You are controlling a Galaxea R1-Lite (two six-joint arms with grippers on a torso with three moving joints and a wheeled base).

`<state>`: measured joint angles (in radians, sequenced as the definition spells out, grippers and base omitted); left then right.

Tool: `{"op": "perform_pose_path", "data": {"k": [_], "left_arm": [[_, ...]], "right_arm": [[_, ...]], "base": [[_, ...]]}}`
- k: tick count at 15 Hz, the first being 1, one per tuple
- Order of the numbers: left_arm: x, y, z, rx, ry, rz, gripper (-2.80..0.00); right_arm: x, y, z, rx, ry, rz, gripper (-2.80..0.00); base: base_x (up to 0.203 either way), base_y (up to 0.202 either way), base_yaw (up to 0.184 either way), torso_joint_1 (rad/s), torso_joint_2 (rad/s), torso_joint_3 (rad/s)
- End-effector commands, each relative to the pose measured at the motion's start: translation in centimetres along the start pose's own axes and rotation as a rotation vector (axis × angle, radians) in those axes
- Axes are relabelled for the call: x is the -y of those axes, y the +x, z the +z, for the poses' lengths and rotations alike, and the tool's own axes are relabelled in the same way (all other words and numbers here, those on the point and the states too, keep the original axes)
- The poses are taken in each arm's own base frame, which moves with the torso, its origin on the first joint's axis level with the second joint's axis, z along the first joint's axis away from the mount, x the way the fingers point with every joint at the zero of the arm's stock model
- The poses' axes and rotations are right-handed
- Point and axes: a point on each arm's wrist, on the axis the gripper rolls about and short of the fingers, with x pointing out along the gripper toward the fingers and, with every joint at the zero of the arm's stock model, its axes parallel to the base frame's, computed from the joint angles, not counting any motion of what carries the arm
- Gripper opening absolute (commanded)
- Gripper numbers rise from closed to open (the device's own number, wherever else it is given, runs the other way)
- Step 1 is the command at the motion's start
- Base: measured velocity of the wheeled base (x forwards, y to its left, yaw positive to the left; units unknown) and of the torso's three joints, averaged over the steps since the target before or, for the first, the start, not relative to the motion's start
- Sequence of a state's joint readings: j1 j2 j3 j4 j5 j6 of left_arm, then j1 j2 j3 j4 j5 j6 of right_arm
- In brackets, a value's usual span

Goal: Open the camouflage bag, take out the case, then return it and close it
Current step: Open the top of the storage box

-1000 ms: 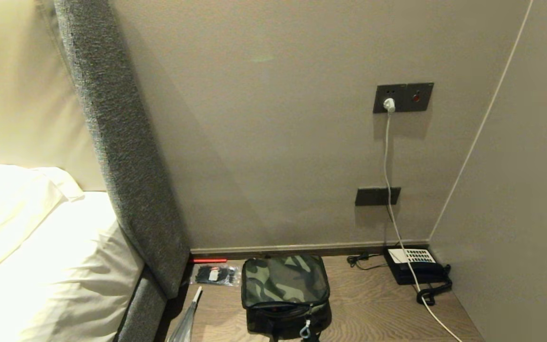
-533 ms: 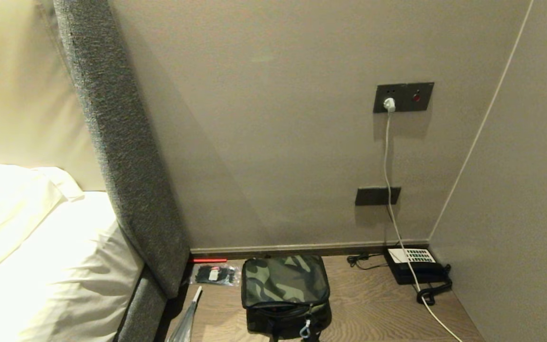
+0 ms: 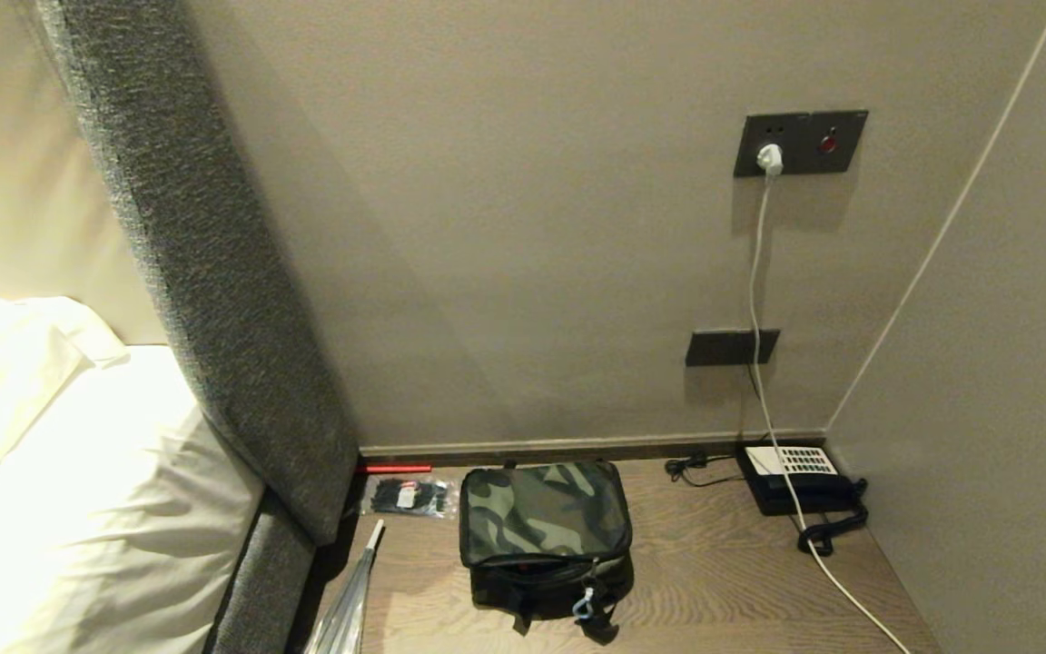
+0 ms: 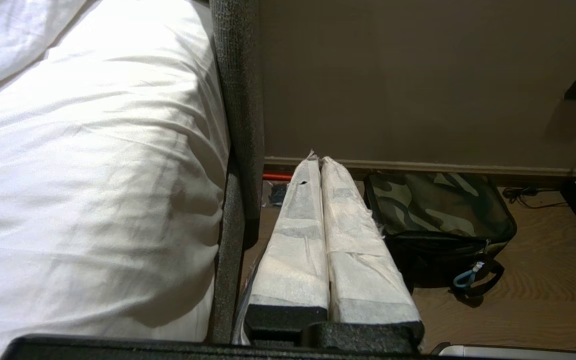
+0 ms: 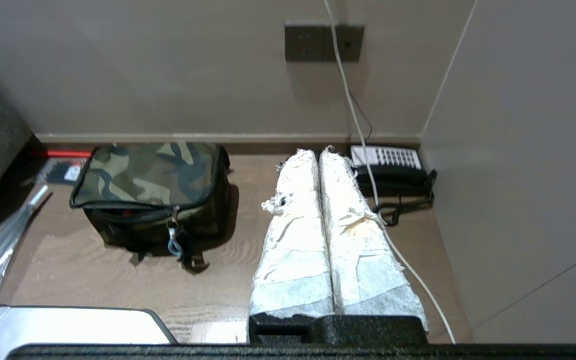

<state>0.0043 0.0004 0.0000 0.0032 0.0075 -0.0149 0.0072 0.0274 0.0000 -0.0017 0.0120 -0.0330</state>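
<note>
On the wooden nightstand top (image 3: 714, 581), set between the grey upholstered headboard (image 3: 205, 300) and the side wall, the camouflage bag (image 3: 543, 536) sits upright with its lid down. A sliver of red shows along the front zipper line, so the zip may be slightly parted, though that is hard to tell from here. A light blue zipper clip (image 3: 585, 606) hangs at the bag's front, beside black straps. The case is not visible.

Just beside the bag toward the headboard lies a clear packet of black cable ties (image 3: 408, 497), with a thin red strip (image 3: 394, 469) behind it against the skirting. A folded silvery umbrella (image 3: 346, 604) lies along the nightstand's bed-side edge. Well apart on the other side, a black telephone (image 3: 800, 481) with a white keypad stands in the corner, and a white cable (image 3: 764, 300) drops from a wall socket across it and runs off the front edge.

Neither arm is over the bag. The left gripper (image 4: 318, 162), its padded fingers pressed together and holding nothing, points toward the gap between bag and headboard. The right gripper (image 5: 318, 152), likewise closed and empty, points between the bag and the telephone.
</note>
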Motion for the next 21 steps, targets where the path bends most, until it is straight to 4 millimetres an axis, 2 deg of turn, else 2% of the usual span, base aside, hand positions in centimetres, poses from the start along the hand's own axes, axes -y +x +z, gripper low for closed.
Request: {"op": "perform_pose_path", "data": {"k": [1,21], "left_arm": [[0.0,0.01,-0.09,-0.001,-0.001,0.0,-2.8],[0.0,0.02,-0.08,-0.003,-0.002,0.001,-2.8]], "right_arm": [[0.0,0.01,0.01,-0.001,-0.001,0.001,-2.8],[0.0,0.01,0.01,-0.001,-0.001,0.001,-2.8]], "base": [[0.0,0.0,0.0,0.002,0.0,-0.203],[0.0,0.0,0.0,0.002,0.0,-0.198]]}}
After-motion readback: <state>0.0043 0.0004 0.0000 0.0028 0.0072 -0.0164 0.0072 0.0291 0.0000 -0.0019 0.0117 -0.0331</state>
